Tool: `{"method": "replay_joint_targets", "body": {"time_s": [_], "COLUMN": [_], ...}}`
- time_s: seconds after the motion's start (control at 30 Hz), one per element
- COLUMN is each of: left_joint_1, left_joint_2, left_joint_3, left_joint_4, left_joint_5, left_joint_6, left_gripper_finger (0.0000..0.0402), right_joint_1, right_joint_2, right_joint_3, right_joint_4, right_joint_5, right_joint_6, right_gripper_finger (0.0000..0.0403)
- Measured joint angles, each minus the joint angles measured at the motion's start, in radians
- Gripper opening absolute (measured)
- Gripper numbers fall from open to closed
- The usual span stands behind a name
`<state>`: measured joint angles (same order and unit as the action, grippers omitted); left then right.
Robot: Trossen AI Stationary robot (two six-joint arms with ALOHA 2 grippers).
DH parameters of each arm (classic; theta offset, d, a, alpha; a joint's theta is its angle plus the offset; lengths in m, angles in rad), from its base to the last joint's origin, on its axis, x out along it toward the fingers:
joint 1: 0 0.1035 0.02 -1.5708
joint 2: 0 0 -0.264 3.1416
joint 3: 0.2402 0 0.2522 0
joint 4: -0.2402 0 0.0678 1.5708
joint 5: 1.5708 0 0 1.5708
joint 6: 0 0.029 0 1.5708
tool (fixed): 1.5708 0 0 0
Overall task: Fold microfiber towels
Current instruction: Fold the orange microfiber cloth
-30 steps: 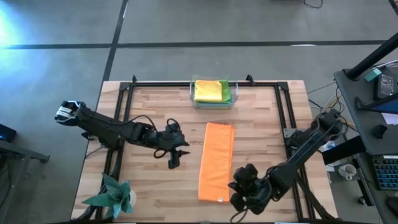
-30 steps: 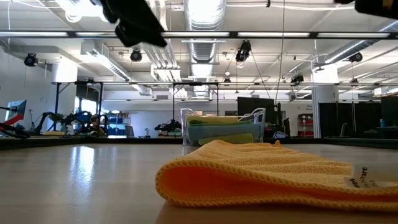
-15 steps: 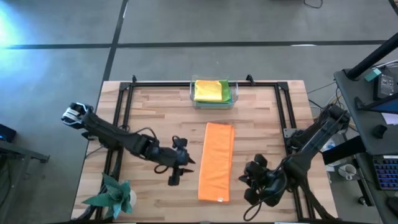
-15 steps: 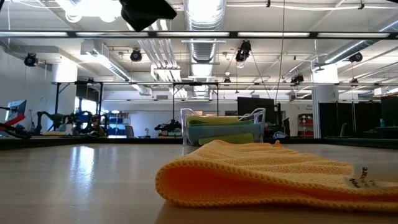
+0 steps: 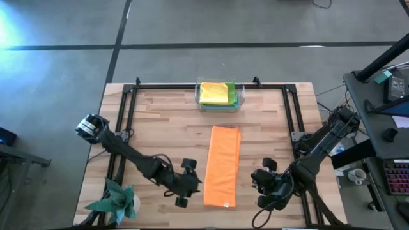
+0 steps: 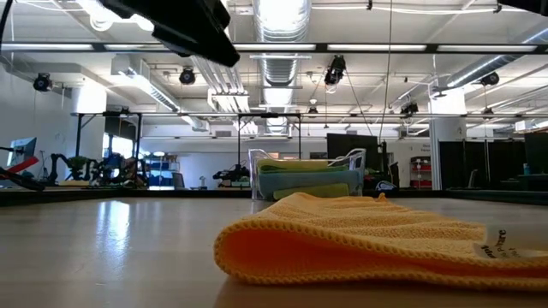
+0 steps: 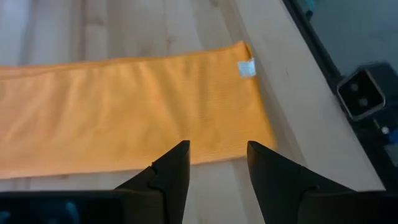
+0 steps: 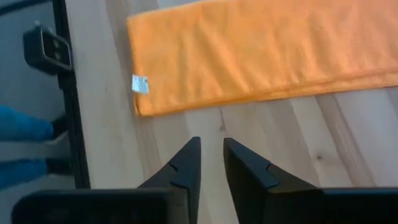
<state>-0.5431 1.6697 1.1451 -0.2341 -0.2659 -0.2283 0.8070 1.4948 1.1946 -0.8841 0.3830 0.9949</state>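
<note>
An orange microfiber towel (image 5: 222, 166) lies on the table folded into a long narrow strip, with a white label (image 7: 247, 68) at its near corner. My left gripper (image 5: 195, 184) hovers open just left of the strip's near end; in the left wrist view its fingers (image 7: 217, 155) frame the towel's long edge (image 7: 124, 112) without touching it. My right gripper (image 5: 259, 183) hangs right of the near end, fingers (image 8: 211, 149) slightly apart above bare wood beside the towel (image 8: 261, 50). The low view shows the towel's folded end (image 6: 368, 239).
A clear bin (image 5: 218, 96) at the far edge holds folded yellow and green towels, and it also shows in the low view (image 6: 304, 175). A teal spiky ornament (image 5: 116, 199) sits at the near left corner. Bare wood lies on both sides of the strip.
My left gripper has swung toward the near edge and rightward to the towel's near end, sinking as it went. My right gripper has drawn back a little from the towel's near right corner toward the right edge. The towel has not moved.
</note>
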Motion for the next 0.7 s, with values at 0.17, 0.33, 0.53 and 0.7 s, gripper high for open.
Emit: {"method": "replay_joint_targets", "body": {"time_s": [0.17, 0.33, 0.53, 0.7], "left_joint_1": [-0.029, -0.041, -0.043, -0.043], "left_joint_2": [0.097, 0.178, 0.233, 0.253], "left_joint_3": [0.047, 0.105, 0.143, 0.139], "left_joint_4": [-0.003, -0.001, -0.001, 0.005], "left_joint_5": [-0.001, -0.001, -0.001, 0.004], "left_joint_6": [0.004, 0.051, 0.060, 0.054], "left_gripper_finger": [0.0144, 0.0144, 0.0144, 0.0144], "right_joint_1": [0.000, 0.001, 0.000, 0.000], "right_joint_2": [0.012, 0.043, 0.100, 0.169], "right_joint_3": [-0.034, -0.074, -0.108, -0.106], "right_joint_4": [0.095, 0.249, 0.391, 0.456], "right_joint_5": [-0.018, -0.069, -0.073, -0.073], "right_joint_6": [-0.132, -0.255, -0.365, -0.438], "right_gripper_finger": [0.0096, 0.0121, 0.0149, 0.0168]}}
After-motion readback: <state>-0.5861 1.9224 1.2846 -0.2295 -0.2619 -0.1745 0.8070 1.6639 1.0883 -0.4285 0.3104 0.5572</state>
